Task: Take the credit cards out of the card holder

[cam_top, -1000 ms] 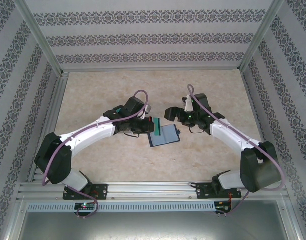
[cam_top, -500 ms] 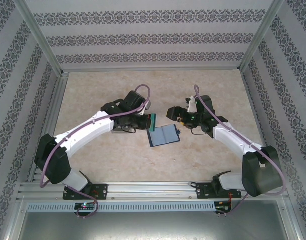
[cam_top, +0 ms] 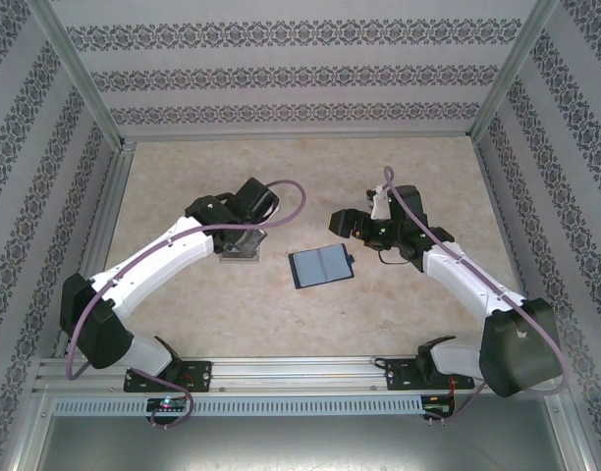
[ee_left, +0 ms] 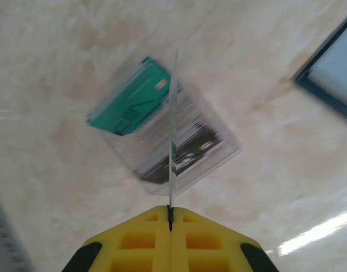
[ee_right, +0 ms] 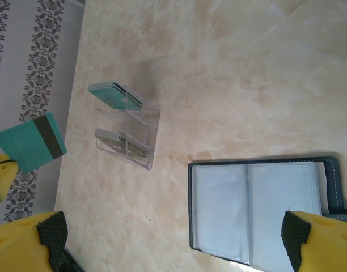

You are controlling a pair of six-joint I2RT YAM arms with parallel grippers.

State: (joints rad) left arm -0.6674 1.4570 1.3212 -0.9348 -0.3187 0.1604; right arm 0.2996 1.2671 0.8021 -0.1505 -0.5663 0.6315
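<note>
The left gripper (ee_left: 170,214) is pinched tight on a teal card (ee_right: 30,141), holding it by one long side so that it stands on edge and points straight out from the fingers. The clear box (ee_right: 127,133) sits on the table (cam_top: 183,177) almost directly under that card, with stacked cards (ee_right: 114,95) already in it. So the relation that counts is vertical, card above box, and a release or short descent looks like the coming step. The left wrist view is blurred, so I cannot tell whether the card's edge lines up with a slot in the box or sits slightly off it. Further right the card holder (cam_top: 320,266) lies open and flat, with its long side running roughly left to right between the two arms. It is well apart from the left gripper and nearer the right one. Its pale pockets look empty from the right wrist, though a card tucked deep inside would be hard to see. The right gripper (ee_right: 170,229) hangs just above and behind the holder with its jaws spread wide and nothing between them. A second ago the left gripper was at the holder's left edge with the card just beside the pocket. It has since swung left to the box and carried the card clear, while the right arm has barely shifted and stays open.
</note>
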